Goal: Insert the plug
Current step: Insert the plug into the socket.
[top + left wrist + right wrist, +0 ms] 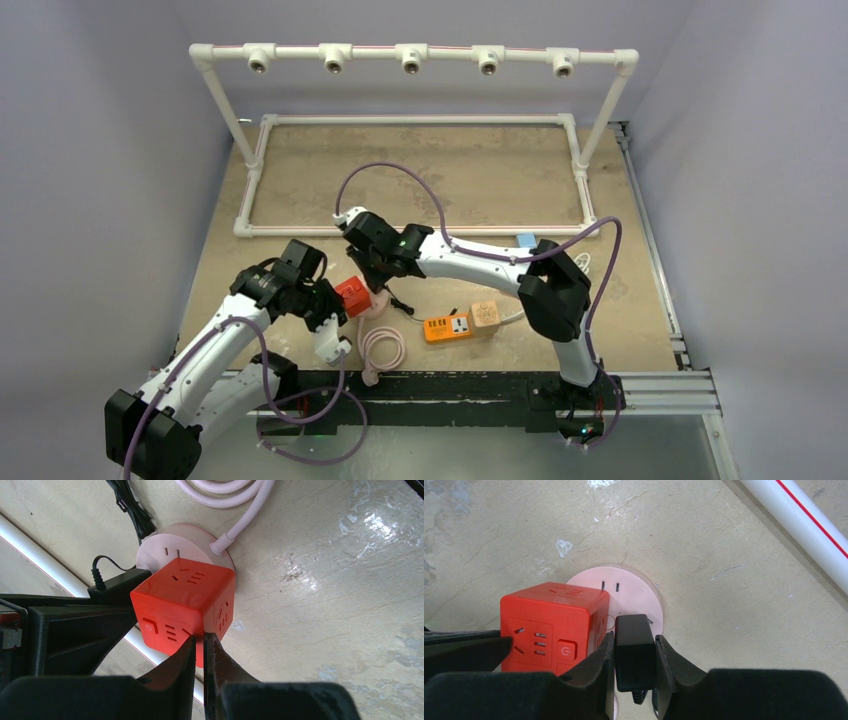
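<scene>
My right gripper (372, 272) (634, 636) is shut on a black plug (635, 650), held upright just above a round pink socket (634, 590) (379, 309) that lies on the table. A red cube socket (352, 296) (544, 625) (185, 600) stands on the same pink socket, right beside the plug. My left gripper (338, 303) (204, 641) is shut, with its fingertips against the cube's near corner edge. In the left wrist view the black plug (119, 582) shows at the cube's left, over the pink socket (165, 545).
A coiled pink cable (382, 348) (225, 487) runs from the pink socket toward the near edge. An orange power strip (447, 327) and a beige adapter (485, 315) lie to the right. A white pipe frame (415, 120) (794, 525) stands behind. A black cable (130, 505) trails nearby.
</scene>
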